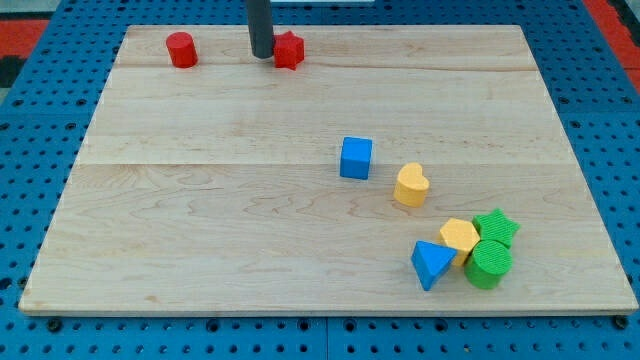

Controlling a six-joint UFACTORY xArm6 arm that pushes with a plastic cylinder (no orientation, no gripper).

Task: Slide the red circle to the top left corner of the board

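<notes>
Red circle near the board's top left, my tip parked well to its right beside another red block.

The red circle [181,49] stands upright close to the top edge of the wooden board [200,230], short of the top left corner; it looks like a small, rigid, light cylinder that should slide easily on the smooth wood, though its round wall may let it roll off a glancing push, so I judge contact is best made squarely on its right side, through its centre. My tip [261,55] is a bare rod with nothing to open or close, and holds nothing; it sits just beside the left face of the red star-like block [289,49]. Farther off lie the blue cube [355,158], yellow heart [410,185], and a cluster at lower right: blue triangle [431,264], yellow hexagon [459,236], green star [496,227], green cylinder [488,265].
</notes>
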